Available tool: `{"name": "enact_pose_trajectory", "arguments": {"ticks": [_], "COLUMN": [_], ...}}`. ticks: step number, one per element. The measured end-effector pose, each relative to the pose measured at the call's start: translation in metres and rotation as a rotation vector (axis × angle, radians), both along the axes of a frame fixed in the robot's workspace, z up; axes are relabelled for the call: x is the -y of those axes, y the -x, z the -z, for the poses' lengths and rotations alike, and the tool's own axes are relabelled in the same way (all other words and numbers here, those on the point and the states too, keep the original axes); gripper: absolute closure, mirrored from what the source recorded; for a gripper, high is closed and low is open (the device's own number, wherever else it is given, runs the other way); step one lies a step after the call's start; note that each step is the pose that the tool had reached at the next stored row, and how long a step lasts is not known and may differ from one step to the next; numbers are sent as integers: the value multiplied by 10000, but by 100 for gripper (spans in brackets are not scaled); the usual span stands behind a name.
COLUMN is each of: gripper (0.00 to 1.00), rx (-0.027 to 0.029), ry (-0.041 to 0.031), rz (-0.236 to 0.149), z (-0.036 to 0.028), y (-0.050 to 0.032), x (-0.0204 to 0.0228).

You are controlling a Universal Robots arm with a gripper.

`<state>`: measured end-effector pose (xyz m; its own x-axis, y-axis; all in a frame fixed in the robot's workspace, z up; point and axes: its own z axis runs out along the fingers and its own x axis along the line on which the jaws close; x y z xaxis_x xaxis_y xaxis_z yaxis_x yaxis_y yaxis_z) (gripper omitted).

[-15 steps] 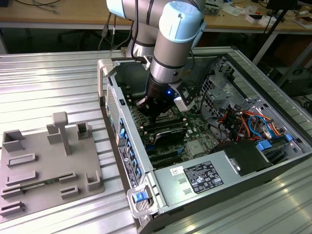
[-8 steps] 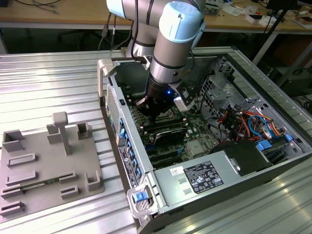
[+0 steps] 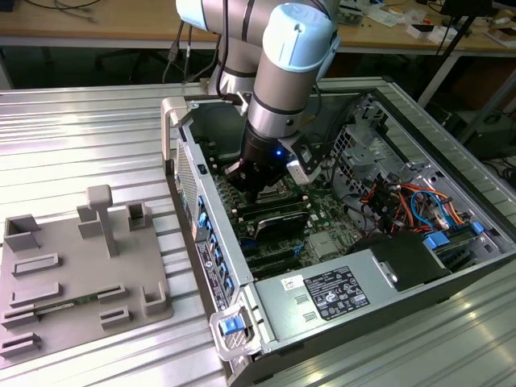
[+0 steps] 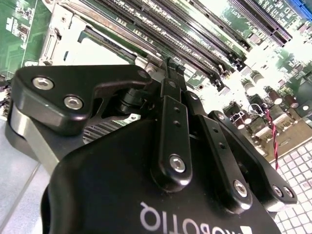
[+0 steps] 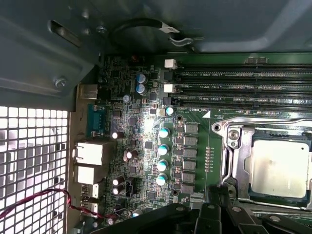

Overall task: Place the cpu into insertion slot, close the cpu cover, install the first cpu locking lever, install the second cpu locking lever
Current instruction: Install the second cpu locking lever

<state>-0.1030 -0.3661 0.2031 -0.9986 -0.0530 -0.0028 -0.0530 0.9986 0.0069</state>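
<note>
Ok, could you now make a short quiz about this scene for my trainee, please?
1. True or false: the cpu lies on the grey tray outside the computer case.
2. Where is the claw? (a) over the grey tray; (b) down inside the open case, close above the motherboard; (c) high above the table.
3. In the first wrist view, what colour is the thin wire that crosses the perforated panel?

Key: 1. False, the chip sits on the motherboard, within a silver metal frame. 2. b. 3. Red.
</note>
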Motion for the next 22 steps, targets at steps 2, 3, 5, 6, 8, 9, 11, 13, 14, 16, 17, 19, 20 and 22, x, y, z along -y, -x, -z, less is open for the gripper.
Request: {"name": "enact_pose_trajectory", "arguments": {"ticks": [2, 3, 5, 6, 8, 9, 11, 13, 14, 16, 17, 19, 20, 22], "gripper": [89, 89, 89, 89, 89, 89, 89, 89, 89, 89, 89, 89, 89, 89], "rx": [0, -2, -3, -2, 1, 2, 2, 5, 6, -1, -1, 2, 1, 0], "ry": [-9, -9, -12, -15, -20, -23, -16, -19, -21, -13, -14, -20, -17, -18], "rz": [-2, -1, -1, -1, -1, -1, -1, -1, -2, -3, -4, -2, -2, -2], "z": [16, 18, 19, 20, 20, 19, 11, -2, -9, -31, -36, -38, -39, -40], "y": [0, 1, 0, 0, 0, -1, 0, -1, -1, -1, -1, -1, 0, 0], "x": [1, 1, 1, 2, 7, 12, 22, 22, 22, 23, 23, 22, 22, 22]}}
